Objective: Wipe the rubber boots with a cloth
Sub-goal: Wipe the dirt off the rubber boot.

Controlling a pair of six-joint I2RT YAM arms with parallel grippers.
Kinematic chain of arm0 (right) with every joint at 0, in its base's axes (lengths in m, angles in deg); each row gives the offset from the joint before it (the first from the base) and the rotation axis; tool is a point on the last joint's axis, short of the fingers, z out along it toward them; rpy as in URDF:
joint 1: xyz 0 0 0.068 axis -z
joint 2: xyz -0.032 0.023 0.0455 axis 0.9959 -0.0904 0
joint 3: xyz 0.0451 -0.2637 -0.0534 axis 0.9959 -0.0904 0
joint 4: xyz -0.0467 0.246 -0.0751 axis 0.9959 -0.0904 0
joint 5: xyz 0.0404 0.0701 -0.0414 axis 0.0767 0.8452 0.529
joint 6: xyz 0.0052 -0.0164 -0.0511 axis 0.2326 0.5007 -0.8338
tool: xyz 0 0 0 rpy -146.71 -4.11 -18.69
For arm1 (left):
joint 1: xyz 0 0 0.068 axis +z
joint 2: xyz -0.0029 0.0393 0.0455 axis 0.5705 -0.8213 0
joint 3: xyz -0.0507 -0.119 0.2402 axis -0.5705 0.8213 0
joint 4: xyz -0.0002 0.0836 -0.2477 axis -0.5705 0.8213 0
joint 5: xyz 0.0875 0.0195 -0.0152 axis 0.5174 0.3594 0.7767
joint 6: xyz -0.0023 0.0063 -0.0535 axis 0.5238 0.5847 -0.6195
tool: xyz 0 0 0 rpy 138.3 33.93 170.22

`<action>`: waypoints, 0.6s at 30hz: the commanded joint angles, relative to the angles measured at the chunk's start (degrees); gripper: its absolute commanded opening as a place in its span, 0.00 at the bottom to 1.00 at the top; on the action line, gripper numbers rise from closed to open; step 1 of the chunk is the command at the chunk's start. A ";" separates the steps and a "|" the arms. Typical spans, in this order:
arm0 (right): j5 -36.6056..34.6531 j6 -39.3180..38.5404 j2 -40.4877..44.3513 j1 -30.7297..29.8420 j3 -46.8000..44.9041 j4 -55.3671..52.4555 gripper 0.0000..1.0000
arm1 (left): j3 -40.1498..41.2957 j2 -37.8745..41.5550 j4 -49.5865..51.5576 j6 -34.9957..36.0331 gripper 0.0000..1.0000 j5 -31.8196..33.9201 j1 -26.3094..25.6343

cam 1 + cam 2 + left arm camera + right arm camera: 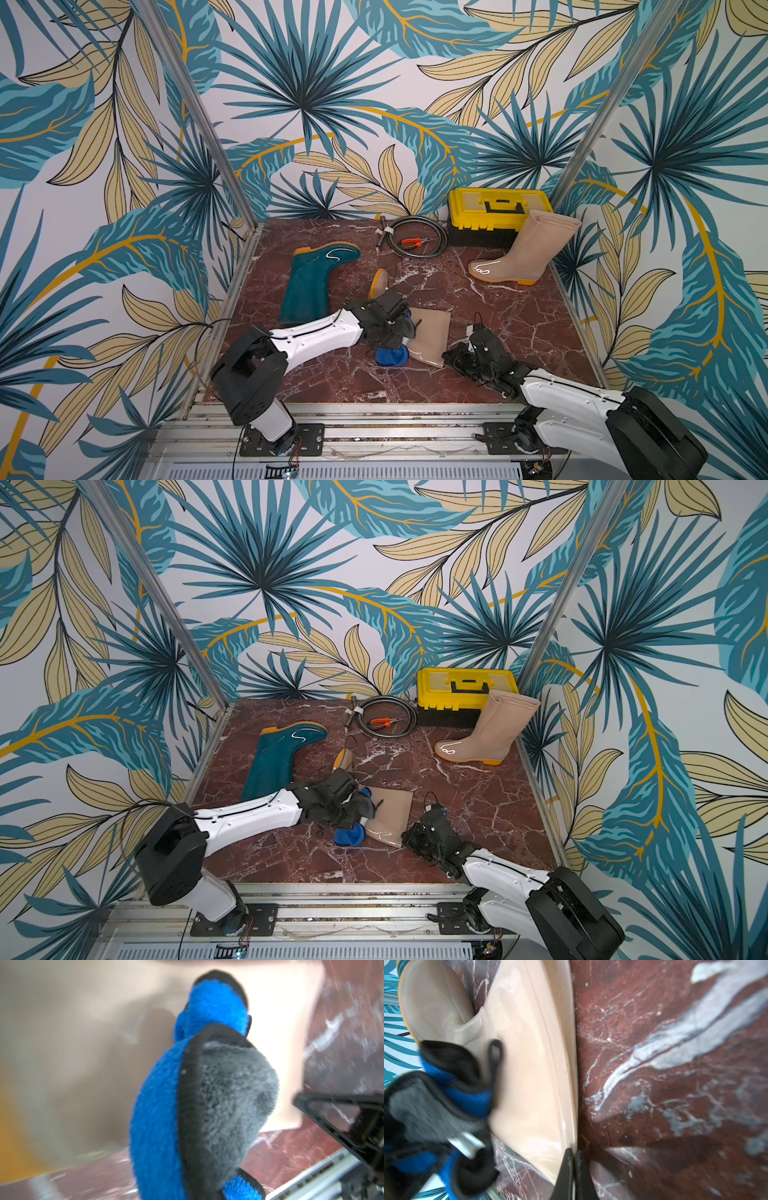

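Observation:
In both top views a beige rubber boot point(432, 336) point(392, 816) lies on its side mid-table, its orange sole point(379, 282) turned to the left. My left gripper point(395, 328) hangs over its shaft, shut on the blue cloth point(390, 356) point(158, 1105), which presses against the boot and hides the fingers. My right gripper point(574, 1153) point(448, 356) is shut on the rim of that boot's shaft point(529, 1064). A dark teal boot point(307, 286) lies at the left. Another beige boot point(523, 253) stands upright at the back right.
A yellow toolbox point(494, 212) stands at the back behind the upright boot. Beside it lie a coiled cable point(415, 237) and orange pliers point(411, 243). Metal frame rails point(374, 432) border the red marble table point(519, 332), and patterned walls close it in.

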 commanded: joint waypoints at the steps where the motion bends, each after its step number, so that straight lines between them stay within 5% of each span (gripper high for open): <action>1: -3.56 0.76 -0.18 0.21 -2.58 -7.71 0.00 | 2.52 6.83 3.05 2.49 0.00 2.99 2.95; 6: -3.36 0.57 -0.65 0.22 -2.14 -7.54 0.00 | 0.19 5.30 2.87 -0.96 0.00 1.21 0.55; 13: -3.22 0.92 -1.55 0.25 -1.97 -7.23 0.00 | -11.22 -12.93 -2.06 -3.84 0.00 -0.47 -14.43; 18: -3.50 0.83 -0.26 0.23 -2.21 -8.78 0.00 | -17.83 -21.70 -2.68 -1.65 0.00 -2.61 -16.85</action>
